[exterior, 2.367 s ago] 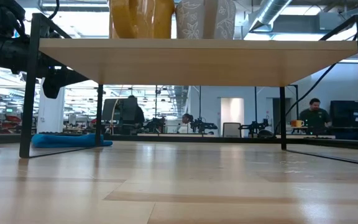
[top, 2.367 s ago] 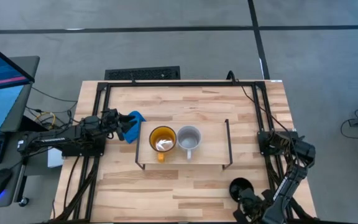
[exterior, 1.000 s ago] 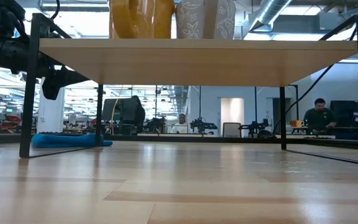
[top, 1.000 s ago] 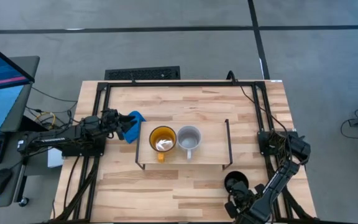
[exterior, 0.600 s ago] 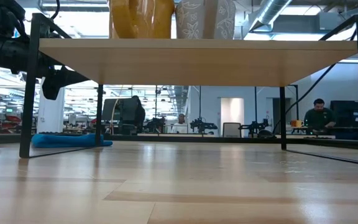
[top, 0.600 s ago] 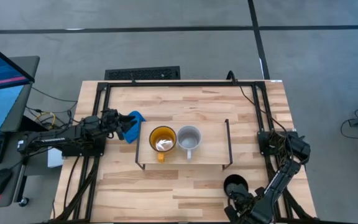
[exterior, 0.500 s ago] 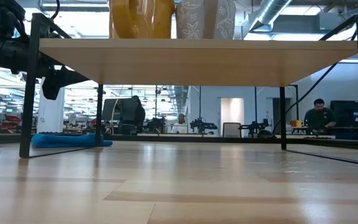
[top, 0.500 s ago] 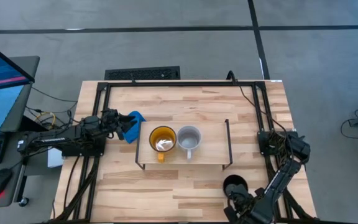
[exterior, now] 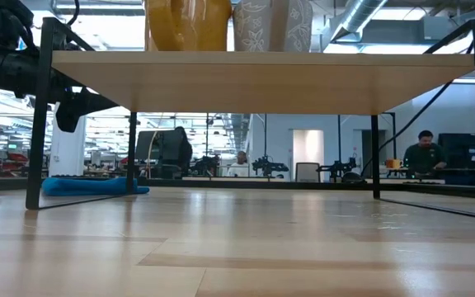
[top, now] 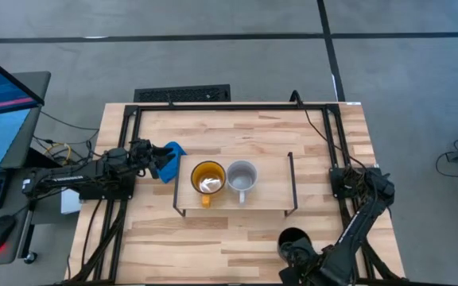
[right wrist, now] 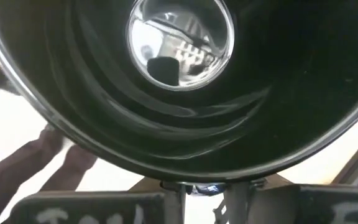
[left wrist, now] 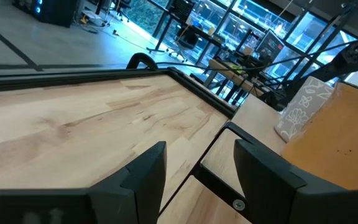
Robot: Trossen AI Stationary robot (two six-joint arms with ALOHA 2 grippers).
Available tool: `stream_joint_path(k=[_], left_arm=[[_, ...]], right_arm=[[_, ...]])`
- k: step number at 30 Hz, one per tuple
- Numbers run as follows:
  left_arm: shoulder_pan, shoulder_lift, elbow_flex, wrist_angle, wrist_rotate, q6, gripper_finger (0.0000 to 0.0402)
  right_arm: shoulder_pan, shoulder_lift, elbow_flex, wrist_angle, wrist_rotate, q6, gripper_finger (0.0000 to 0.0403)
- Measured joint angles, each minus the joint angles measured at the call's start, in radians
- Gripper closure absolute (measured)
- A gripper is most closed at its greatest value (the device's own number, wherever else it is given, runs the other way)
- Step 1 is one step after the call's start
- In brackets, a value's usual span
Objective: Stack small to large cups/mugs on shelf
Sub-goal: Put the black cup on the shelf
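Note:
On the shelf [top: 269, 191] stand a yellow mug [top: 207, 181] and a grey mug [top: 242, 176], both on their bases with mouths up. In the low view only their bottoms show on the shelf board [exterior: 254, 78]. The black mug [top: 293, 238] hangs above the table's near right part, short of the shelf's near right leg. My right gripper [top: 302, 256] is shut on it and points down. The right wrist view looks into the black mug [right wrist: 179, 93]. My left gripper [left wrist: 201, 174] stands open and level, left of the shelf, touching nothing. My right gripper comes at the black mug from above, fingers pointing down. It is shut on a part at the mug's outer side just under the rim [right wrist: 202, 185]; the rim hides which part that is. The mug sits mouth up, lifted clear of the table.
A blue cloth [top: 175, 150] lies beside my left gripper [top: 164, 159], at the shelf's far left corner. Black frame rails [top: 229, 106] run along the table's far, left and right sides. Bare wood lies near the front edge [top: 213, 246]. A person [exterior: 421, 148] sits far behind.
My right gripper has gone up and toward the table's left with the black mug, tipping a little. The mug stays mouth up in the hold and now hangs higher above the table, nearer the shelf's near right leg.

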Motion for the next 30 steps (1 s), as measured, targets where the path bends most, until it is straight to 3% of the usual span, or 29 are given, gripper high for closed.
stream_joint_path(k=[9, 22, 30], left_arm=[[0.0, 0.0, 0.0, 0.0, 0.0, 0.003, 0.0223], [0.0, 0.0, 0.0, 0.0, 0.0, 0.004, 0.0223], [0.0, 0.0, 0.0, 0.0, 0.0, 0.004, 0.0223]], right_arm=[[-0.049, 0.0, 0.125, -0.024, 0.039, -0.087, 0.0324], [-0.126, 0.0, 0.307, -0.244, 0.08, -0.168, 0.0324], [-0.189, -0.002, 0.36, -0.237, 0.157, -0.237, 0.0324]])
